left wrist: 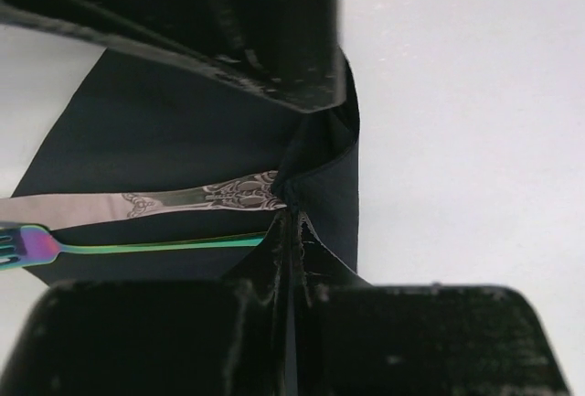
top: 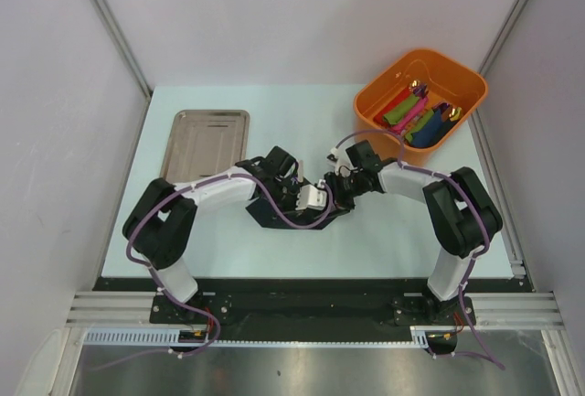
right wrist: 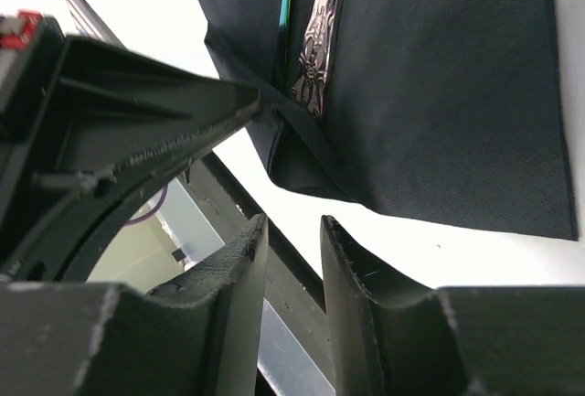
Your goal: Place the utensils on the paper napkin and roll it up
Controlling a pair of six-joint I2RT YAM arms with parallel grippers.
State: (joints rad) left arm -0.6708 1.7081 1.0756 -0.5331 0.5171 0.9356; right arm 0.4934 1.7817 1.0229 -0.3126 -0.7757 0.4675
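**A:** We have the left end effector (left wrist: 288, 231) clamped on a lifted fold of the paper napkin (left wrist: 183, 131), with the utensils (left wrist: 192, 199) lying on it.

**B:** Our right end effector (right wrist: 291, 231) is narrowly parted and empty. If we tug unevenly, the paper may tear or the utensils slide off.

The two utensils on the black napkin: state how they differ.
The fork shimmers green-purple; the silver utensil is uncoloured. The fork's stem is thin and smooth; the silver utensil's handle is broader, with embossed scrollwork. Both lie side by side on the paper napkin.
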